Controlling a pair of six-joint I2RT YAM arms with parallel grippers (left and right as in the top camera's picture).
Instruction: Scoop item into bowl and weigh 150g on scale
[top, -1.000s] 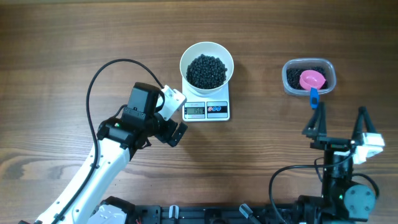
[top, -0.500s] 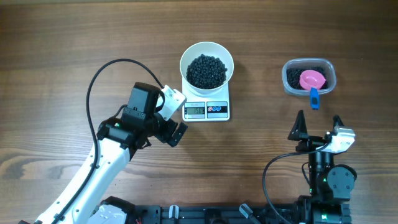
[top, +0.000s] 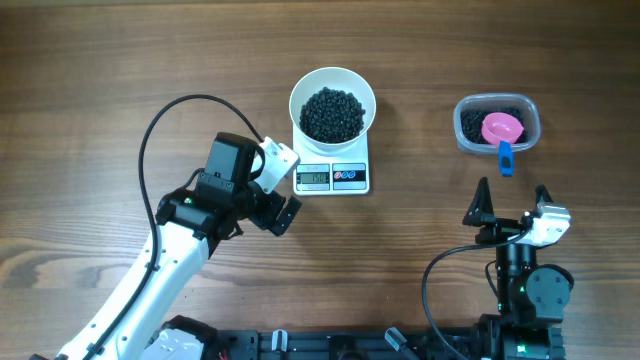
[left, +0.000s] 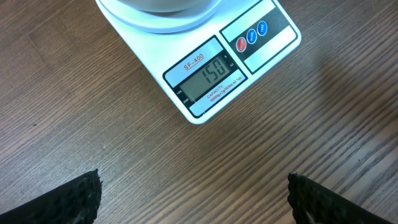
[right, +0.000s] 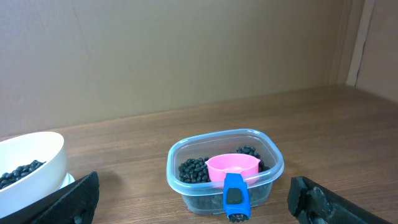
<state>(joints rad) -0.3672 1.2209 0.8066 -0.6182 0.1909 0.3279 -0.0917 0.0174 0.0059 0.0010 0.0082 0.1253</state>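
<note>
The white bowl (top: 293, 105) stands on the small white scale (top: 333, 177), heaped with the black item (top: 333, 113). Seen from the left wrist, the scale (left: 261, 37) shows 150 on its display (left: 206, 76). My left gripper (top: 285, 187) hangs open just left of the scale's front; it (left: 194, 196) holds nothing, only bare wood between its tips. My right gripper (top: 512, 195) is open and empty, nearer me than the clear tub (top: 530, 105). In that tub lies a pink scoop (top: 502, 128) with a blue handle on more of the item (right: 193, 169).
The clear tub (right: 177, 158) sits at the far right, with the scoop's blue handle (right: 236, 198) hanging over its near rim. The bowl's edge (right: 53, 155) shows at the left of the right wrist view. A black cable (top: 150, 130) loops left of my left arm.
My right gripper has come down, then held still. The left arm, bowl and scale have not moved.
</note>
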